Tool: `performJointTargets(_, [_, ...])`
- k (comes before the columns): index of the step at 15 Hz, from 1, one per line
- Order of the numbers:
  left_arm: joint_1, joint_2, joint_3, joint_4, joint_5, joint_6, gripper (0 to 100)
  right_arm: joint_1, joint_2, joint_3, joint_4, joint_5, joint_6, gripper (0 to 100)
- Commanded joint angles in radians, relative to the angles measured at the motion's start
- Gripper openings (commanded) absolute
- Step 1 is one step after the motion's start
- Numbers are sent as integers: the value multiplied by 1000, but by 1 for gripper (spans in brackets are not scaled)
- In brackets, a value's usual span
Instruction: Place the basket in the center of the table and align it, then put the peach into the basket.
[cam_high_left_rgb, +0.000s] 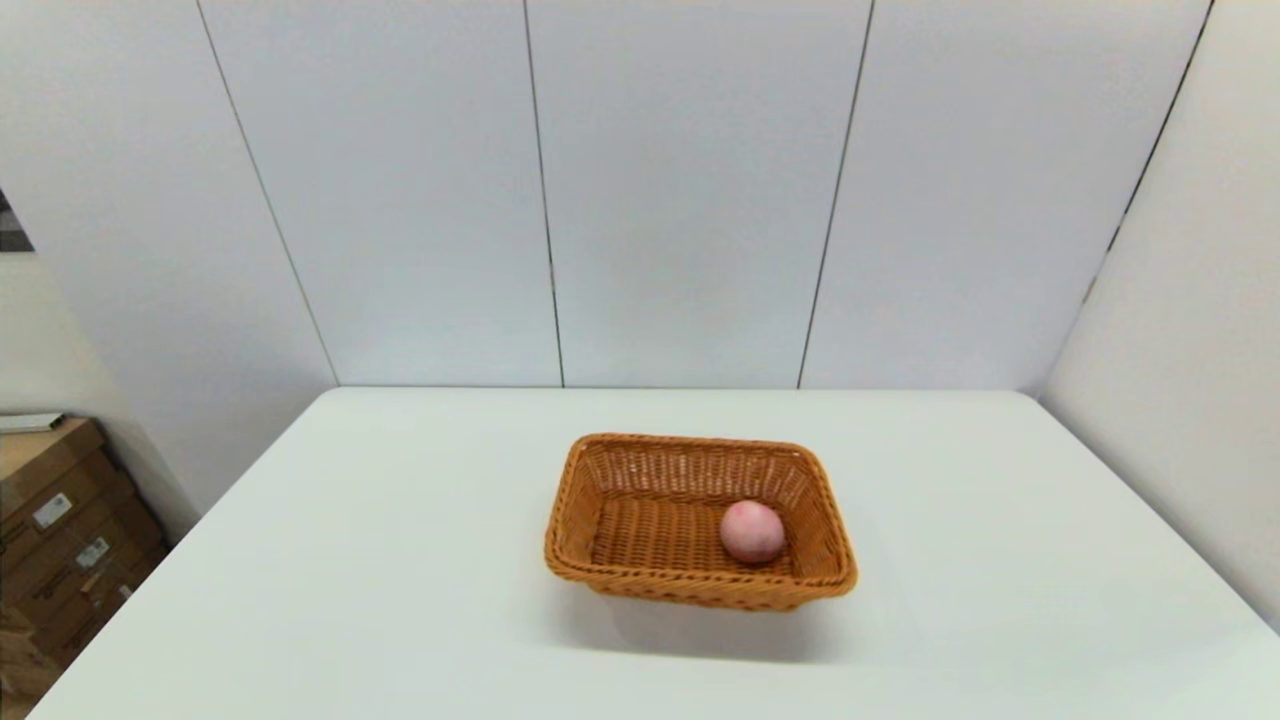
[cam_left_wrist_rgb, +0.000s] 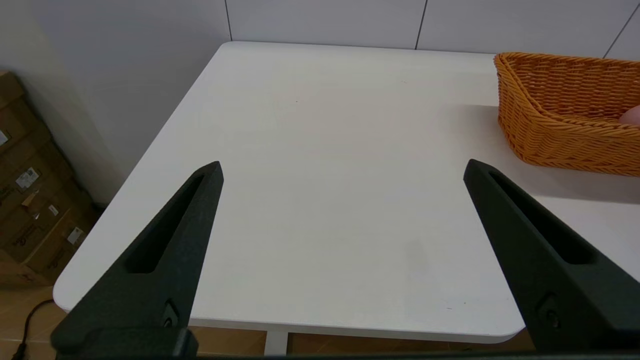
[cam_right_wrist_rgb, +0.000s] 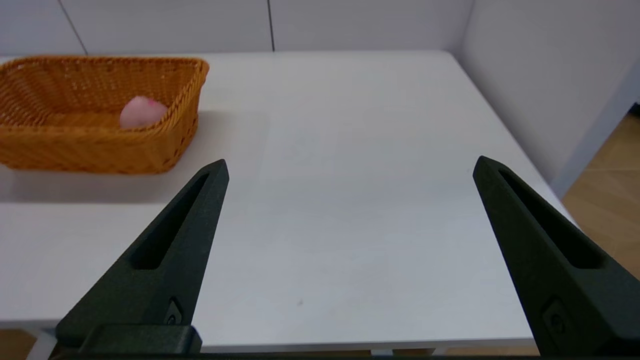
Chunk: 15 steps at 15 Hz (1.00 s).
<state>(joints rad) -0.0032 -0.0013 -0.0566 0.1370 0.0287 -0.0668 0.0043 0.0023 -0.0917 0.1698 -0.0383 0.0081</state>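
The peach (cam_high_left_rgb: 752, 531) is sitting inside the basket (cam_high_left_rgb: 640, 575) mid-counter (cam_high_left_rgb: 400, 560). Both the left gripper (cam_left_wrist_rgb: 342, 167) and right gripper (cam_right_wrist_rgb: 350, 165) are hanging back, fingers wide, holding nothing; staying clear seems best.

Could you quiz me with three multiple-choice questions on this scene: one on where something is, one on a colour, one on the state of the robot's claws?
1. Where is the peach?
A. On the bare table
B. Inside the basket
C. In a gripper

2. What colour is the basket?
A. Orange-brown
B. White
C. Green

3. How do the left gripper and right gripper stand?
A. Both shut
B. One holds the peach
C. Both open, empty

Answers: B, the peach lies on the basket's floor near its right wall; A, the wicker is orange-brown; C, each wrist view shows fingers spread wide over the table.
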Motion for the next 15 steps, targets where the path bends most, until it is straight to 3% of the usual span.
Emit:
performJointTargets(1, [0,1,0,1,0,-1,100,0,-5,26,0,14,1,100])
performJointTargets(15, [0,1,0,1,0,-1,100,0,-5,26,-3,14,1,100])
